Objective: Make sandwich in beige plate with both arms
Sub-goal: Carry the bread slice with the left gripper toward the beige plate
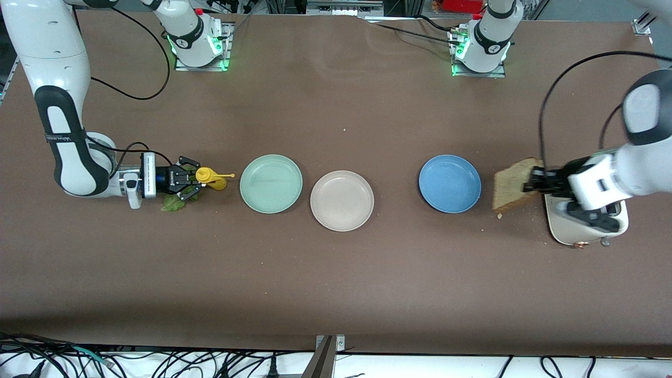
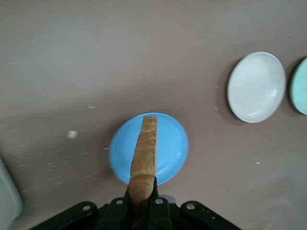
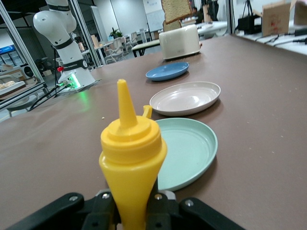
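Tan, brown-crusted bread slice (image 1: pixel 515 185), judged light, soft and crumbly, was pinched edgewise by the shut left gripper (image 1: pixel 535 181) at mid-right, while the right gripper (image 1: pixel 190 181), mid-left, was clamped on a yellow plastic squeeze bottle (image 1: pixel 210 177).

Brown matte table (image 1: pixel 336 273) carries 3 round plates: mint-green (image 1: pixel 271 184), beige (image 1: pixel 342 200), blue (image 1: pixel 450 184); cream toaster (image 1: pixel 564 228); green lettuce leaf (image 1: pixel 173 203)

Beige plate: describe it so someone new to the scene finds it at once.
Three round plates lie in a row across the middle of the brown table. The beige plate is the middle one, sitting slightly nearer the front camera than the mint-green plate just left of it and the blue plate. It is the only off-white one, and it is empty.
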You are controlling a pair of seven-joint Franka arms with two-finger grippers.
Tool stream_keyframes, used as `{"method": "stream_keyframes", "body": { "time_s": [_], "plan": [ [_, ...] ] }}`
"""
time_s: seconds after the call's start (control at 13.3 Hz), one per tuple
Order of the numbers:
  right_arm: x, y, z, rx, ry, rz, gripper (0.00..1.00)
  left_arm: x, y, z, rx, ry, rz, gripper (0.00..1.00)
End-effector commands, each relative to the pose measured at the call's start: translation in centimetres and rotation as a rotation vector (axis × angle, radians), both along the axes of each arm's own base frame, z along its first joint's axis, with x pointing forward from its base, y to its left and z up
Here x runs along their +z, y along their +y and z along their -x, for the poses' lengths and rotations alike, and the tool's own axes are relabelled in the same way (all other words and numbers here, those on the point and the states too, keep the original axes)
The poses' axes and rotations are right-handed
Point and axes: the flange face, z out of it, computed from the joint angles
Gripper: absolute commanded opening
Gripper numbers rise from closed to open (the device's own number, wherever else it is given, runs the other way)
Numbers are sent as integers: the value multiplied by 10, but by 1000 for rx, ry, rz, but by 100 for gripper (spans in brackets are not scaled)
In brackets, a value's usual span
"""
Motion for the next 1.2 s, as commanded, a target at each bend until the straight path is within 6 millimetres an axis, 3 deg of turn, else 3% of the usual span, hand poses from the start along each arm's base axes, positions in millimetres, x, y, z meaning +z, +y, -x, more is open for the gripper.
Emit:
{"method": "stream_keyframes", "body": {
  "time_s": [0.0, 0.3, 0.53, 0.68, 0.9, 1.05, 1.13],
  "plan": [
    [54, -13, -20, 31, 94, 104, 0, -16, -52, 0, -17, 53, 52, 0],
    [121, -25, -49, 66, 228, 341, 0, -63, -124, 8, 0, 176, 142, 0],
    [158, -24, -67, 44, 287, 483, 0, -108, -172, 15, 60, 310, 272, 0],
    [191, -21, -69, 58, 325, 616, 0, -130, -208, 23, 116, 388, 307, 0],
    [218, -15, -67, 28, 356, 665, 0, -155, -251, 26, 241, 403, 332, 0],
    [244, 5, -64, 45, 330, 768, 0, -171, -261, 24, 258, 365, 335, 0],
    [263, 22, -60, 47, 316, 845, 0, -178, -278, 26, 261, 330, 331, 0]
  ]
}}
